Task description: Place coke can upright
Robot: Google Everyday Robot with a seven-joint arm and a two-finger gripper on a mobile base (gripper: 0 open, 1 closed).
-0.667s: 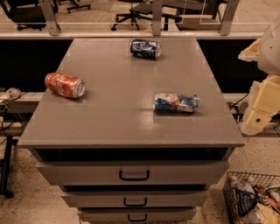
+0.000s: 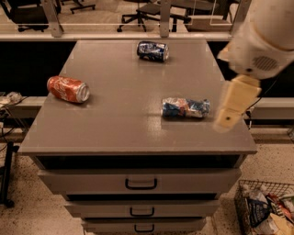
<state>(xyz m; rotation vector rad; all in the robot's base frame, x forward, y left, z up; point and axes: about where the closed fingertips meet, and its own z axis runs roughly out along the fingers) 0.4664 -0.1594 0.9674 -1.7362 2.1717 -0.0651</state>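
Observation:
The coke can (image 2: 68, 89) is red-orange with a silver top. It lies on its side near the left edge of the grey table top (image 2: 124, 128), its top facing right. My gripper (image 2: 231, 110) hangs from the cream arm (image 2: 264, 39) over the table's right edge. It is just right of the crinkled blue-white-red can (image 2: 185, 108) and far from the coke can. It holds nothing that I can see.
A dark blue can (image 2: 152, 50) lies on its side at the back of the table. Drawers with dark handles (image 2: 140, 184) are below the top. A wire basket of rubbish (image 2: 266, 206) stands on the floor at lower right. Office chairs (image 2: 142, 13) stand behind a rail.
The arm and gripper have moved left, from beside the table to over its right edge near the crinkled can. The cans have not moved.

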